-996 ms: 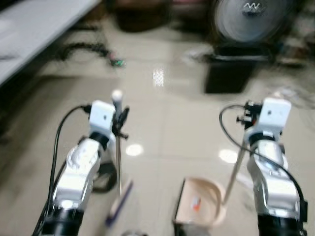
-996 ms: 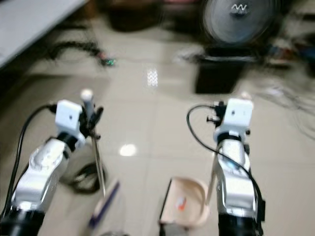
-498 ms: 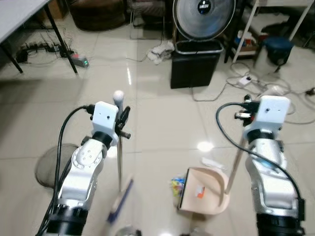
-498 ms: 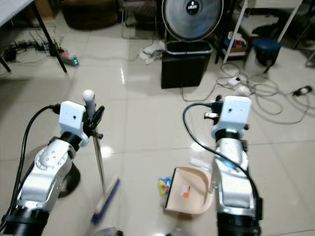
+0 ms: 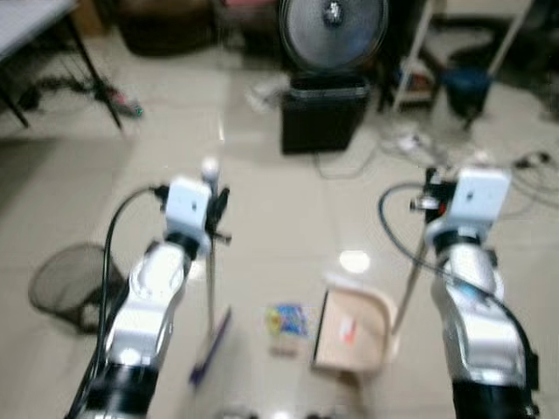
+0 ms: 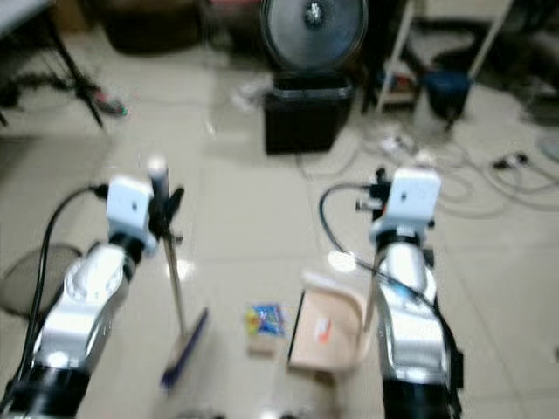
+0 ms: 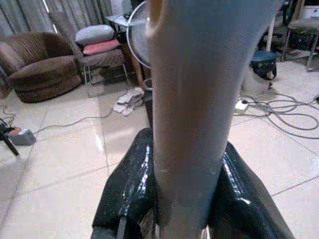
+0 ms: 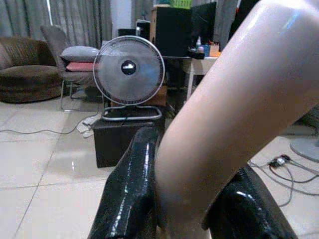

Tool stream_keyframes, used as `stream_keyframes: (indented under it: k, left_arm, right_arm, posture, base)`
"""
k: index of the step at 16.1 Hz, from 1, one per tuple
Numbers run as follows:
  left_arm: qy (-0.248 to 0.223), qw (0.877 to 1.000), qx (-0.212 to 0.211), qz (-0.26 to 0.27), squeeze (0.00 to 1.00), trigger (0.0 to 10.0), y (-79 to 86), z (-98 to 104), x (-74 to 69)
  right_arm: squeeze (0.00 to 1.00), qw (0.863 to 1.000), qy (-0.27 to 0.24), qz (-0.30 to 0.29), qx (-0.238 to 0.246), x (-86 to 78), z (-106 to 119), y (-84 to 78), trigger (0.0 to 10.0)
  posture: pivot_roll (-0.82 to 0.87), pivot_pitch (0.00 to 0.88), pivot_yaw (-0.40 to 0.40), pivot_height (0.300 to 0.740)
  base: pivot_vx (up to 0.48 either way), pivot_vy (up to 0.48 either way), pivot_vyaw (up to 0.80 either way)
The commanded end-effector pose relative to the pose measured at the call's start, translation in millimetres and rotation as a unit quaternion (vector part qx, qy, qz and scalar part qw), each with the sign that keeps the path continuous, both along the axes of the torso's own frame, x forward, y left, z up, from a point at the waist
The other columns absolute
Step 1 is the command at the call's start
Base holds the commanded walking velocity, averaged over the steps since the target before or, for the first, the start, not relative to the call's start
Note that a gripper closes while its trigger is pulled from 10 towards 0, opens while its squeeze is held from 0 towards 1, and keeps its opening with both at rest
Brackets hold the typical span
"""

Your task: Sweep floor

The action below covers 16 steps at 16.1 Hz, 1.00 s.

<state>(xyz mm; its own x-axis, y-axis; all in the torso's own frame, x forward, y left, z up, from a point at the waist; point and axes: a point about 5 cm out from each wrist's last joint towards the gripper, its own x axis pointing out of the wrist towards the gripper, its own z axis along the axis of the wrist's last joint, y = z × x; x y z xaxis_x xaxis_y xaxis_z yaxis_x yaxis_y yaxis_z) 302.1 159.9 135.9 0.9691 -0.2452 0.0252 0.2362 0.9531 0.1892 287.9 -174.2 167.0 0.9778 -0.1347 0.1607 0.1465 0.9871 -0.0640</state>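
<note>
My left gripper (image 5: pixel 212 212) is shut on the thin handle of a broom (image 5: pixel 210 288), whose blue head (image 5: pixel 210 349) rests on the tiled floor below my left arm. My right gripper (image 5: pixel 434 202) is shut on the pale handle of a beige dustpan (image 5: pixel 351 330) that sits on the floor between my arms. A colourful wrapper (image 5: pixel 292 319) and a small brown scrap (image 5: pixel 281 349) lie just left of the dustpan's mouth. A little orange bit (image 5: pixel 346 329) is inside the pan. The wrist views show the broom handle (image 7: pixel 192 99) and the dustpan handle (image 8: pixel 224 124) squeezed between black fingers.
A black mesh bin (image 5: pixel 65 284) lies on the floor at the left. Ahead stand a black box (image 5: pixel 321 113) with a round fan (image 5: pixel 333 26) on it. Cables and a power strip (image 5: pixel 489 170) trail at the right. Table legs (image 5: pixel 92 74) rise at the far left.
The camera has shifted and blurred; the mesh bin now shows further left and the wrapper further from the dustpan's mouth. Both grippers hold their handles as before.
</note>
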Motion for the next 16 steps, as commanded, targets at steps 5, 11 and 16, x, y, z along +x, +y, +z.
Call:
stream_keyframes:
  k: [5, 11, 16]
  left_arm:
    - [0.008, 1.000, -0.006, -0.003, 0.00, 10.0, -2.0, 4, 3.0]
    - [-0.011, 1.000, 0.000, 0.014, 0.00, 10.0, 0.5, 10, 5.2]
    - [-0.040, 0.999, 0.004, 0.023, 0.00, 10.0, 3.6, 16, 6.8]
  right_arm:
    - [0.00, 1.000, -0.017, 0.006, 0.009, -0.4, 4, 1.9, 10.0]
    - [0.00, 1.000, -0.019, 0.008, 0.012, -0.2, 4, 2.7, 10.0]
    - [0.00, 1.000, -0.006, 0.005, -0.011, 0.7, 0, 2.8, 10.0]
  posture:
    - [-0.03, 0.086, 0.064, 0.740]
    - [-0.03, 0.089, 0.065, 0.740]
    - [-0.03, 0.086, 0.070, 0.740]
  base:
    - [0.000, -0.288, 0.00]
    - [0.000, 0.226, 0.00]
    - [0.070, 0.000, 0.16]
